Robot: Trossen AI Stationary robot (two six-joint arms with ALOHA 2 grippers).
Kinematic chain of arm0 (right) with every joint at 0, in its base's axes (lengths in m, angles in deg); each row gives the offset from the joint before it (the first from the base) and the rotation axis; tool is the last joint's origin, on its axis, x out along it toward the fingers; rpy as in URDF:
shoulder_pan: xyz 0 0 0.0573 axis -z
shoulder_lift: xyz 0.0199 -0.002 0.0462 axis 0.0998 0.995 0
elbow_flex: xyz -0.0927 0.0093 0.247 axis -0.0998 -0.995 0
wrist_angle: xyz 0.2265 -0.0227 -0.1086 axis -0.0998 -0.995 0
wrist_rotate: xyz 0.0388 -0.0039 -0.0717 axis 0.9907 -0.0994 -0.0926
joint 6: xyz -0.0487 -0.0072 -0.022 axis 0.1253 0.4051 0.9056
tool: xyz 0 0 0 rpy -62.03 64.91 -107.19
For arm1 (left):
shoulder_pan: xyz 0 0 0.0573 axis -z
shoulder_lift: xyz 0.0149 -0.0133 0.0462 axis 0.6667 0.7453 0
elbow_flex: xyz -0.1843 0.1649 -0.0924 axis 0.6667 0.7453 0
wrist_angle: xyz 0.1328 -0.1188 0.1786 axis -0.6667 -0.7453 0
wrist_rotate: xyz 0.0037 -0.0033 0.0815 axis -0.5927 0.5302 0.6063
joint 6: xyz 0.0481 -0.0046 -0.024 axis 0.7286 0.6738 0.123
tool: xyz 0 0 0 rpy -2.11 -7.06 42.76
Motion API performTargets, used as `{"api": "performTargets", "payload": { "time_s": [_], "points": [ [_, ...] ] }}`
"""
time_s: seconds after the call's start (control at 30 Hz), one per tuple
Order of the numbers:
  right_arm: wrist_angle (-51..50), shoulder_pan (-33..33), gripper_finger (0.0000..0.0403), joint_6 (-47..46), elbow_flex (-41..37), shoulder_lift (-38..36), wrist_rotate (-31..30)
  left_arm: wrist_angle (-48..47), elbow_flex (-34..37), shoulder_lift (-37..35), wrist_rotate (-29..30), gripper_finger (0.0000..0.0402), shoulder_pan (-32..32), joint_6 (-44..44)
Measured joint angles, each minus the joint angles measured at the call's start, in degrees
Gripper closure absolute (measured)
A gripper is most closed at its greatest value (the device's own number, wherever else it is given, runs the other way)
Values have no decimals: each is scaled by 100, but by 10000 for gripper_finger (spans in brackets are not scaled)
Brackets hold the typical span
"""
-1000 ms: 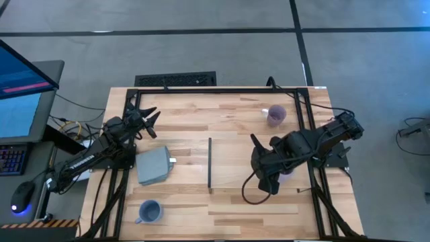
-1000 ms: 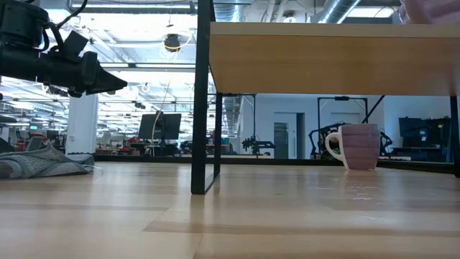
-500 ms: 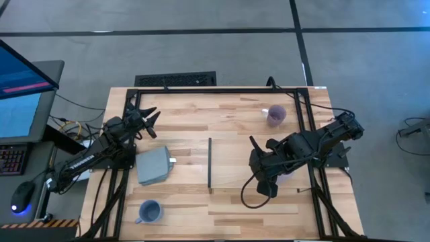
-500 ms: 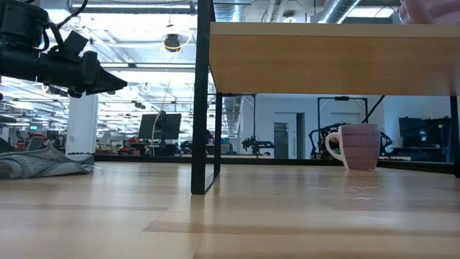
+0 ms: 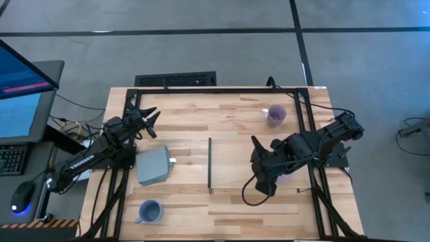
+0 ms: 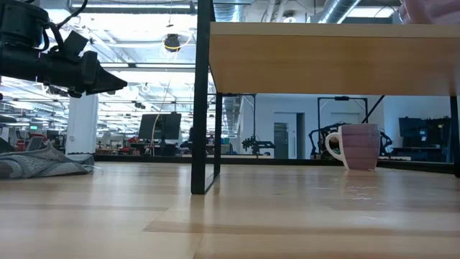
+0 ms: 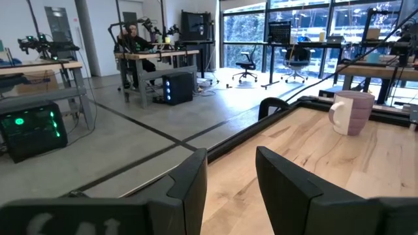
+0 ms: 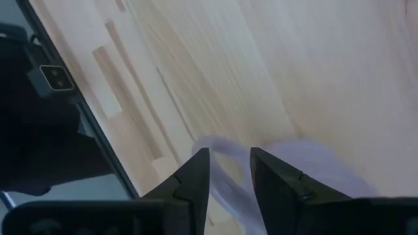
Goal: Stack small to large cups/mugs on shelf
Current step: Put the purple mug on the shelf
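Slatted light-wood tabletop [image 5: 181, 128] carries the raised light-wood shelf panel [image 5: 232, 161] with its black edge strip. Right gripper [image 8: 225, 173] hovers over the shelf, fingers slightly parted astride the rim of a lavender mug [image 8: 287, 176]. Second lavender handled mug [image 5: 276, 115] stands at the far edge, blue-grey mug [image 5: 149, 212] near the front. Left gripper [image 5: 149, 119] waits at the left, fingers parted, holding nothing.

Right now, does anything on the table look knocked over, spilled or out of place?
Nothing stands out. The blue-grey mug and the far lavender mug both stand upright on the tabletop, nothing spilled. The right gripper is down at a third, lavender mug on the shelf.
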Motion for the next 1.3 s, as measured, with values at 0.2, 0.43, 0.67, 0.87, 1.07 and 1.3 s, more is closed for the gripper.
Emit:
{"api": "performTargets", "payload": {
  "time_s": [0.2,0.43,0.67,0.87,1.07,1.3],
  "points": [
    [-9,-102,269,-68,0,0,43,0,-1,0,0,280,2,3],
    [-71,-279,269,-412,0,0,229,0,-1,-2,0,280,0,3],
    [-206,-465,269,-627,0,0,177,0,-1,-2,0,280,2,1],
    [-206,-478,269,-718,0,0,177,0,0,0,0,280,0,-1],
    [-206,-516,269,-721,0,0,203,0,-1,-1,0,280,1,-4],
    [-206,-575,269,-966,0,0,305,0,1,-1,0,280,0,-6]
  ]
}}
